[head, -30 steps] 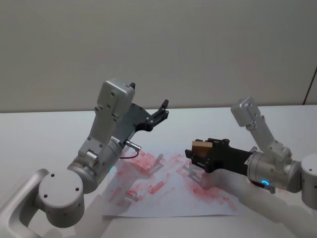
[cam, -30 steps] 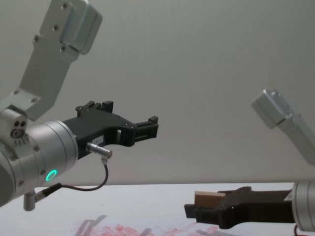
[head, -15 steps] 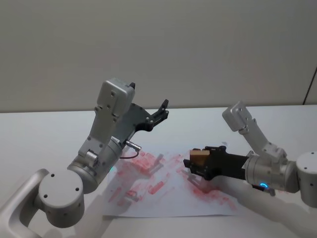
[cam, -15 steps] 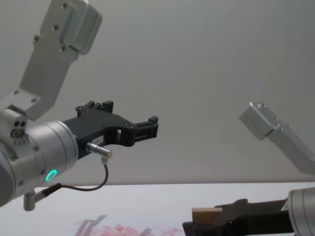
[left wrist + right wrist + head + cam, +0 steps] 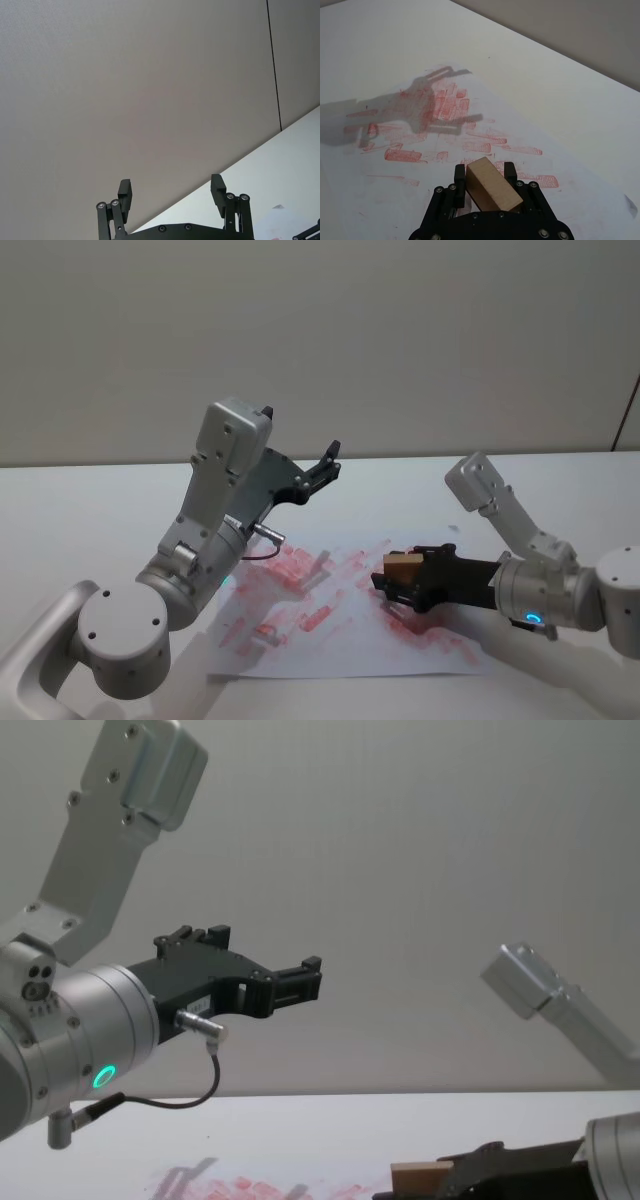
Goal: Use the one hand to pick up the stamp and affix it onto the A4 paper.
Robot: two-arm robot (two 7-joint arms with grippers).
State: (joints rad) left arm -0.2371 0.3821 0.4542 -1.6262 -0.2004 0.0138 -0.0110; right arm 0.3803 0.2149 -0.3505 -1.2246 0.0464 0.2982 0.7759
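Head view: right gripper [image 5: 386, 585] tight around stamp [image 5: 403, 563] over A4 paper [image 5: 330, 642]; left gripper [image 5: 325, 468] spread.

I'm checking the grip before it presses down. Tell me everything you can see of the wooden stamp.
The stamp is a small rectangular block of plain light tan wood. It is clamped between the black fingers of the right gripper, tilted, one end sticking out past them. It hangs low over the red-marked right part of the paper; whether it touches the sheet is hidden.
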